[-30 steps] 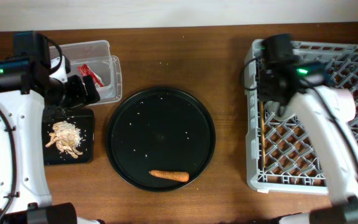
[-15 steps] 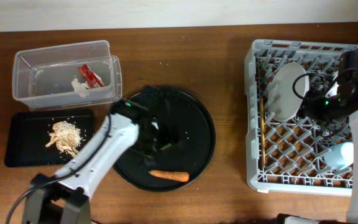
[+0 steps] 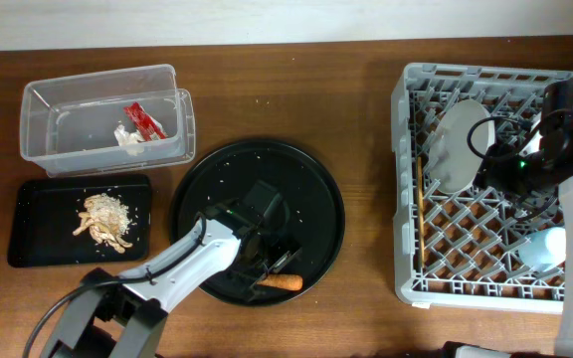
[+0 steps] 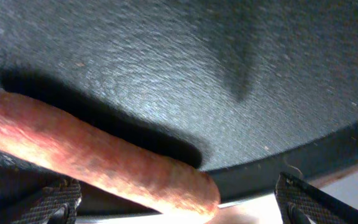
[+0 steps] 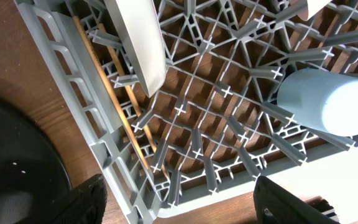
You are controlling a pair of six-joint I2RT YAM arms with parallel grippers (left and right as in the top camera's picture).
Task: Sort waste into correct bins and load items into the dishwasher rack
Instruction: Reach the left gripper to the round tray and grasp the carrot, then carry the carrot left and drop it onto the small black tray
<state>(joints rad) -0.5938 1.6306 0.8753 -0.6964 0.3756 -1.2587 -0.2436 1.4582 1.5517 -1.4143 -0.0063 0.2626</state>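
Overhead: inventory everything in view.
clear rectangular tub: 1, clear, rear left
red snack wrapper: 1, red, in tub
white tissue: 1, white, in tub
shallow rectangular tray: 1, black, left
food scraps: pile, beige, on it
large round tray: 1, black, centre
small carrot: 1, orange, on it
plastic dishwasher rack: 1, grey, right
round plate: 1, grey, in rack
wooden chopsticks: 2, tan, in rack
small cup: 1, blue, in rack
left gripper: 1, black, astride carrot
right gripper: 1, black, over rack
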